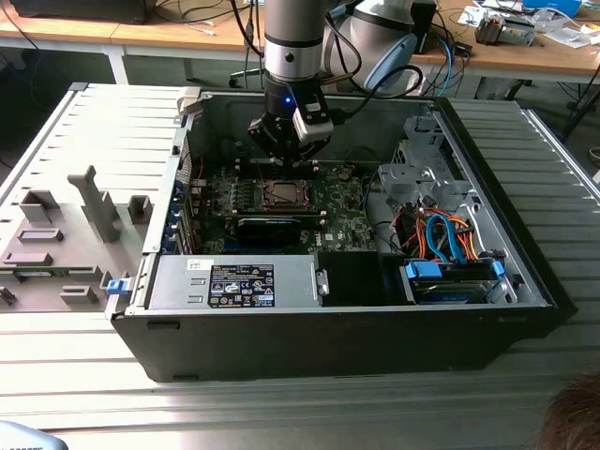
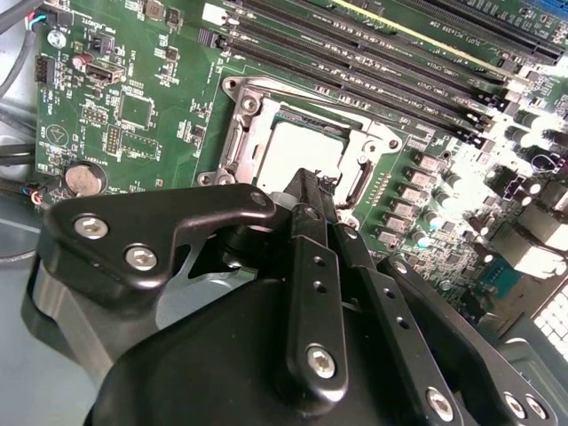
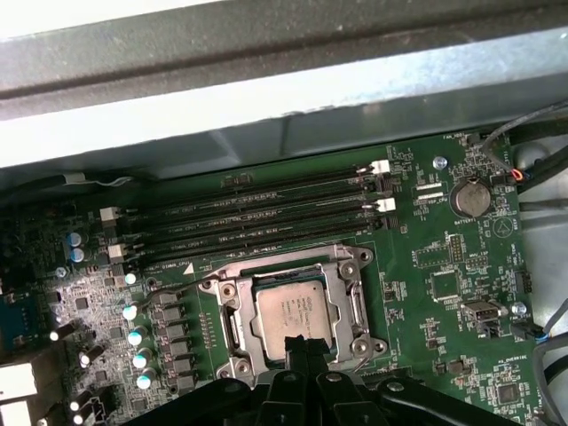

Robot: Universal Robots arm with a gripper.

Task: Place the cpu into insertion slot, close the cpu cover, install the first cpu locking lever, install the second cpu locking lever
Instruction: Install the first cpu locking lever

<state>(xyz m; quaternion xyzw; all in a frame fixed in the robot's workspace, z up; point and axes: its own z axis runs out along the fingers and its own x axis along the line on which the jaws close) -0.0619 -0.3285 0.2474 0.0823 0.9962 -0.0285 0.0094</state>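
Open black PC case (image 1: 375,328) lies flat on a ribbed grey table (image 1: 281,412), a grey plate with part holders off to the exterior view's left. Green motherboard (image 1: 342,211) sits on the case floor, drive cage with orange and blue cables (image 1: 441,234) toward the exterior view's right, power supply box (image 1: 234,281) along the near edge. Arm (image 1: 292,37) reaches straight down into the case, the gripper (image 3: 304,351) poised right above the socket area. Jaws look pressed together, tips narrow and closed with nothing between them, in both wrist views. Memory slots (image 3: 257,217) run just beside the socket. The cpu cover (image 3: 232,306) frame lies flat down around the chip. The cpu (image 3: 297,306) is seated in its socket, silvery top showing through the frame window, jaw tips just at its edge. Round coin battery (image 3: 469,199) nearby on the board.
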